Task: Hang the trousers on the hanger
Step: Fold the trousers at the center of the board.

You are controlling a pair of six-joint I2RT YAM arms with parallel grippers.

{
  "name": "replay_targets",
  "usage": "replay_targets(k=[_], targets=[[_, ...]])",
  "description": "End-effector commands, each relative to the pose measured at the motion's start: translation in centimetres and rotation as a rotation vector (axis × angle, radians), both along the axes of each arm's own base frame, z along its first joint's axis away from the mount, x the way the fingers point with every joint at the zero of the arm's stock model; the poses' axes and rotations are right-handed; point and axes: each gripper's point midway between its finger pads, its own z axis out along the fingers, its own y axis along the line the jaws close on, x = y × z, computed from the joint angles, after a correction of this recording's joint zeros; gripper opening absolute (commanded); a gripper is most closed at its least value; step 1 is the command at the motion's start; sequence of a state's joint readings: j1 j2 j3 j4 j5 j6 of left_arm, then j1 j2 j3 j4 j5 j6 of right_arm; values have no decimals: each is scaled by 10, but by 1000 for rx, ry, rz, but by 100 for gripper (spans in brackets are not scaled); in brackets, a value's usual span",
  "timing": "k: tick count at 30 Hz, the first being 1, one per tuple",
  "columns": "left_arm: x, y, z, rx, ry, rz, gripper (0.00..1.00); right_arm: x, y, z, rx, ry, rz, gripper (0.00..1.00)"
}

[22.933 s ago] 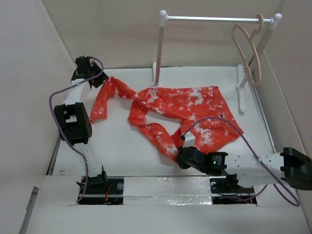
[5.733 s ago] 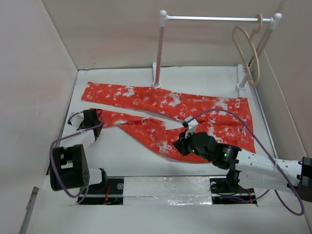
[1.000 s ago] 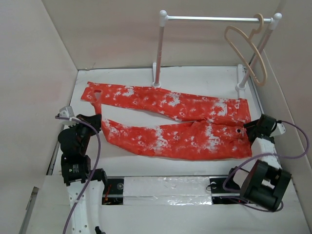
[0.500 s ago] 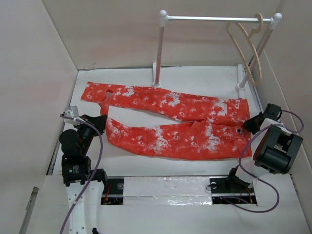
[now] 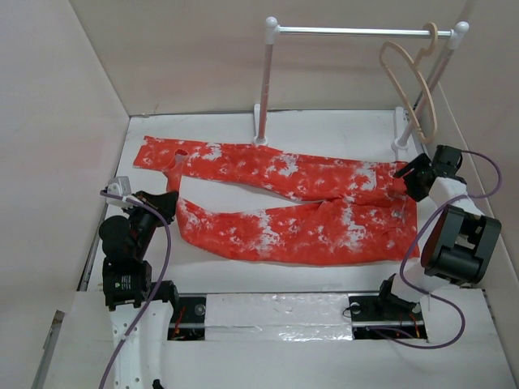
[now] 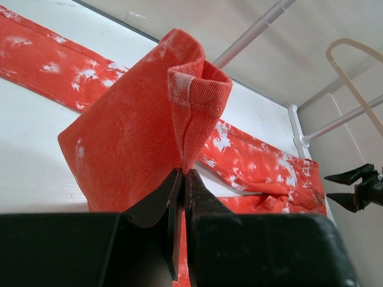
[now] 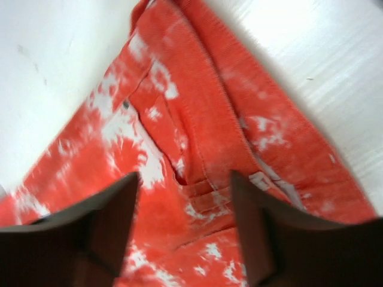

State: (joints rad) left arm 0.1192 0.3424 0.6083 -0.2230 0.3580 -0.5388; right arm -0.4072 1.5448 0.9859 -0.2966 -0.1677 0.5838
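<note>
Black and pinched tight, the left claw (image 6: 181, 179) is nearest to us, well out to the left of the rack (image 5: 266, 81) and closer in than its feet. Its jaws are pressed together on the cuff of the nearer trouser leg. In the left wrist view that cuff stands up from the jaws as a folded peak with the hem stitching showing.

From there the trousers (image 5: 284, 207), orange-red with white blotches, lie spread flat on the white table (image 5: 340, 130) in front of the rack. Both legs run leftward past the rack's left post, and the far leg's edge comes right up to that post's foot. The waist end lies toward the rack's right foot.

At the waist end, just in front of the rack's right foot, we see the right claw (image 5: 409, 173) with its fingers spread wide and nothing between them. Its own view is blurred but shows the waistband and a seam below the gap. We cannot tell whether the fingertips touch the cloth.

Farthest back, the pale hanger (image 6: 349, 40) hangs by its hook from the right end of the rack's rail (image 5: 357, 32), clear of the table and apart from the trousers.
</note>
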Motion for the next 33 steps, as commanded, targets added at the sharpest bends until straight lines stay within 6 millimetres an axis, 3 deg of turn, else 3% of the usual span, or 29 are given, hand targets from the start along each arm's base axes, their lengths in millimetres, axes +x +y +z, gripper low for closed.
replay_targets(k=[1,2,4,5,7,11,12,15,18,22,26,28,29,30,32,33], targets=[[1,-2,12,10,-53,-12,0,-3,-26,16,-118,1,-90,74],[2,-2,11,11,-49,-15,0,-1,-27,18,-126,-6,-91,78],[2,-3,11,10,-46,-22,0,-5,-29,0,-113,74,-94,80],[2,-3,11,12,-46,-24,0,1,-32,3,-120,80,-86,80],[2,-4,10,11,-45,-27,0,-2,-32,-18,-100,154,-70,77],[4,-3,9,7,-42,-25,0,-2,-30,-32,-86,174,-64,65],[4,-3,9,7,-41,-25,0,-1,-26,-33,-66,168,-48,57],[4,-3,8,7,-39,-25,0,6,-14,-37,-25,151,-9,15],[4,-3,8,7,-38,-24,0,16,-2,-31,-16,106,24,0],[5,-2,7,7,-32,-19,0,35,16,-14,-38,42,74,0],[7,3,5,5,-19,5,0,58,13,3,-62,-5,89,0],[8,10,4,0,-4,49,0,64,11,3,-60,-8,93,2],[9,11,3,-1,-1,53,0,68,10,5,-66,-18,95,9],[9,15,3,-3,2,72,0,72,10,11,-68,-37,100,32],[9,16,3,-8,4,77,0,77,14,25,-75,-94,127,52],[10,16,2,-9,4,77,0,74,17,27,-69,-105,135,67]])
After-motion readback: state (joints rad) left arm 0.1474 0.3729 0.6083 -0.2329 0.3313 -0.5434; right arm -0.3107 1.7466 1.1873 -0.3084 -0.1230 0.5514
